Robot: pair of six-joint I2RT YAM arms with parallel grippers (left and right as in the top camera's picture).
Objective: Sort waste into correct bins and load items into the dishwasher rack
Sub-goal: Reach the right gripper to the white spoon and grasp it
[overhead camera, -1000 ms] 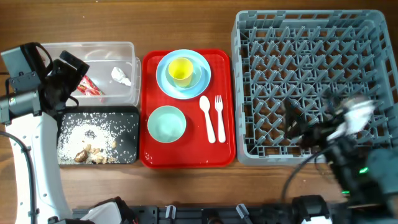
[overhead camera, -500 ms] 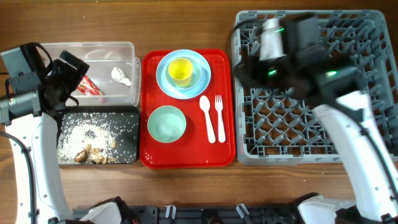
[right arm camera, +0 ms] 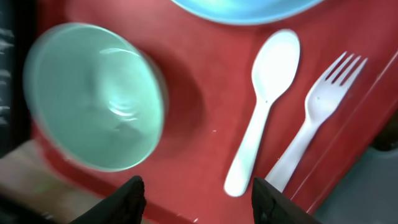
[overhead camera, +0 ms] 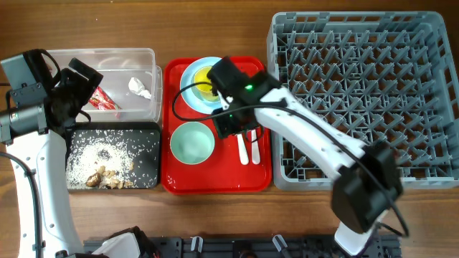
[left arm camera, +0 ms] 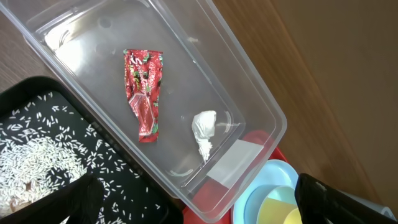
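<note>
- Overhead: the right end effector (overhead camera: 240, 123) hung over the red tray (overhead camera: 215, 185), above the spoon (overhead camera: 242, 152) and fork (overhead camera: 254, 149), with the green bowl (overhead camera: 192, 142) to one side and the rack (overhead camera: 366, 100) to the other. We judged the main risk to be the two utensils lying side by side. A closing grip could catch both or knock one off line. The left end effector (overhead camera: 80, 89) hovered over the tub (overhead camera: 107, 57), next to the black tray (overhead camera: 115, 136) on the desk.
- Left wrist: the fingers (left arm camera: 68, 202) stood wide apart with nothing held. The wrapper (left arm camera: 144, 93) and scrap (left arm camera: 204, 130) lay in the tub below, and rice (left arm camera: 31, 165) lay in the black tray. We saw little to go wrong here.
- Right wrist: the fingers (right arm camera: 127, 199) were partly open and empty. The spoon's handle end lay just ahead, between them, with the fork close on the right and the bowl on the left. We feared the thin, flat spoon might slip from a shallow pinch, or the right finger might land on the fork.
</note>
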